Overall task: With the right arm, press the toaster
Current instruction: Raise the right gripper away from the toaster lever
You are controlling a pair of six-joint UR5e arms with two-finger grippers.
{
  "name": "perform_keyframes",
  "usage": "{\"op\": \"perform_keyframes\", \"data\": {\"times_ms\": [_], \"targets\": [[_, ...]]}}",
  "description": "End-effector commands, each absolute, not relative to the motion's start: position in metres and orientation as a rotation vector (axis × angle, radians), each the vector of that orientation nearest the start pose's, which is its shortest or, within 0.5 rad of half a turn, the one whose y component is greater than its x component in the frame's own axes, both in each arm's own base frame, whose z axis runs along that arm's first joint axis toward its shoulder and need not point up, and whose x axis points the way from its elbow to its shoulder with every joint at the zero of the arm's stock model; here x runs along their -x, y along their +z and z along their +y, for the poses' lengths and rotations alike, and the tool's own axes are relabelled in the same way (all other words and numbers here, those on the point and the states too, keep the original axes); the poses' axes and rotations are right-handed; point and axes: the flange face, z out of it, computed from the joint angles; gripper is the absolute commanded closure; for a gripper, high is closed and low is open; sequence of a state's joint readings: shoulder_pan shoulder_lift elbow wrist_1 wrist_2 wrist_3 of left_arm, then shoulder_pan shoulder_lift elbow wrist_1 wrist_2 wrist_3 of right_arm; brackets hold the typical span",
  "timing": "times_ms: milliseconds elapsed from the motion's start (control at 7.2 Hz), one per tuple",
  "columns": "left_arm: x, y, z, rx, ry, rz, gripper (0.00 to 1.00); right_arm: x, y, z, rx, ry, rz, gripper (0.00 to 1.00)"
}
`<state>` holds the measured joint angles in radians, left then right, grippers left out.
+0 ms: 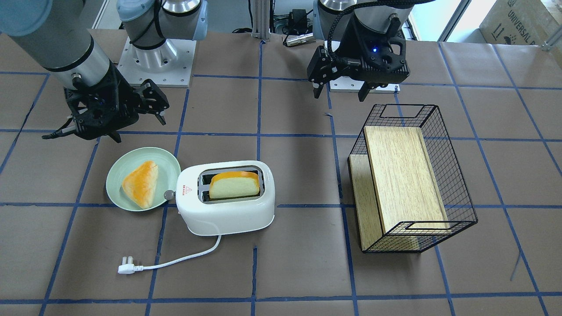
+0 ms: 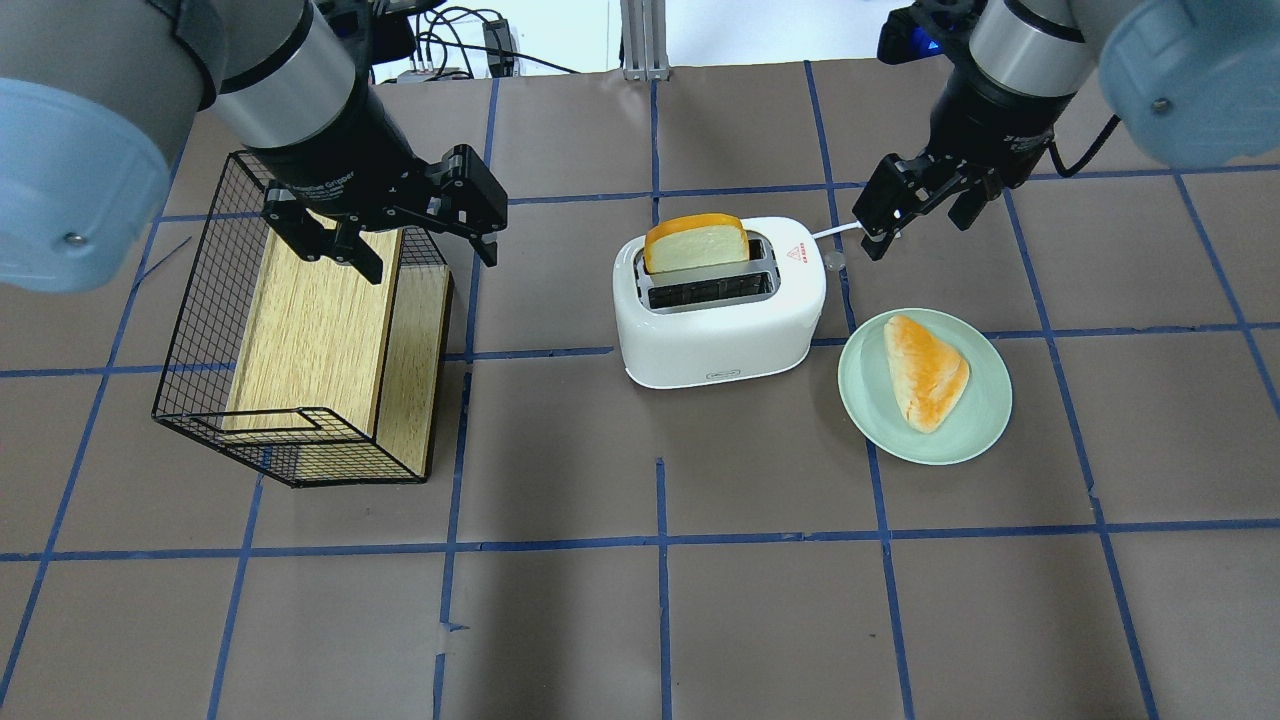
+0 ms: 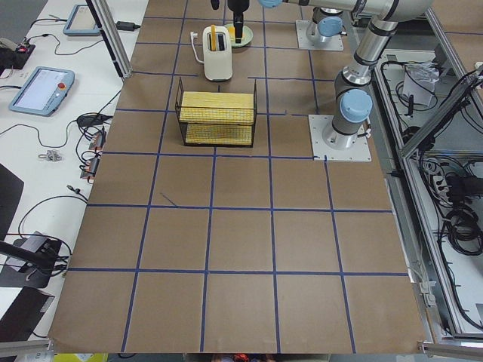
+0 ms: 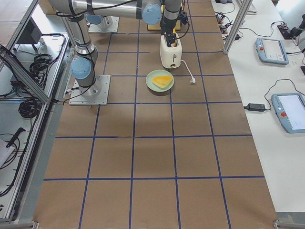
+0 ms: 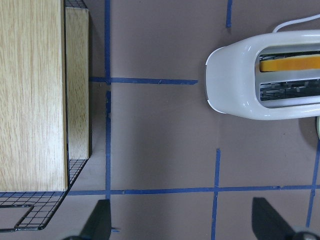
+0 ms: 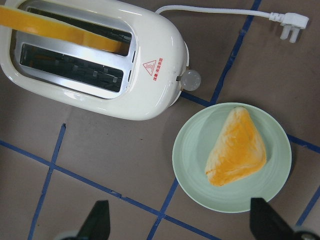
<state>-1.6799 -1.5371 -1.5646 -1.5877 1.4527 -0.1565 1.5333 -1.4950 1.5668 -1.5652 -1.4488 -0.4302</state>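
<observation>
The right gripper (image 6: 180,226) hangs high over the table, its two fingers spread wide with nothing between them, and its wrist camera looks down past them. Closest below, just ahead of the fingertips, is a pale green plate (image 6: 197,150) carrying a triangular toasted bun (image 6: 236,150). Just beyond the plate's far rim, almost straight ahead of the gripper and well below it, the round grey knob (image 6: 191,80) sticks out of the end wall of the toaster (image 6: 150,95). Knob and plate sit just beside each other, and I cannot tell whether they touch. From the knob the white toaster runs off to the gripper's left, its long axis roughly parallel to the line between the open fingertips, so its knob end is the one nearest the gripper. A slice of bread (image 6: 50,25) stands proud in the slot farther from the gripper, and the nearer slot is empty. The cord (image 6: 210,9) leaves the toaster's far side and ends in a plug (image 6: 291,24) lying loose ahead and to the right. Farthest off, past the toaster's blank end, the left gripper (image 2: 430,260), also wide open and empty, hovers over bare table beside a wire basket (image 2: 190,330) holding wooden boards. The right arm (image 2: 1030,45) is therefore the nearer one. I judge the coming move to be down and forward onto the knob, which seems to be the part to press, with little room beside the plate.
</observation>
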Motion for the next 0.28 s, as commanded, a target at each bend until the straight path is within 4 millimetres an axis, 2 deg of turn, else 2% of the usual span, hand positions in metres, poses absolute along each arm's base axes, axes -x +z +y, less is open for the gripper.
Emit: {"op": "perform_keyframes", "data": {"times_ms": [0, 139], "targets": [[0.1963, 0.5063, -0.4609, 0.075, -0.012, 3.261, 0.00, -0.1275, 0.4517, -0.5196, 0.526, 0.075, 2.955, 0.00], [0.1971, 0.5063, -0.4606, 0.073, -0.011, 3.262, 0.00, -0.1278, 0.4519, -0.5198, 0.526, 0.071, 2.952, 0.00]]}}
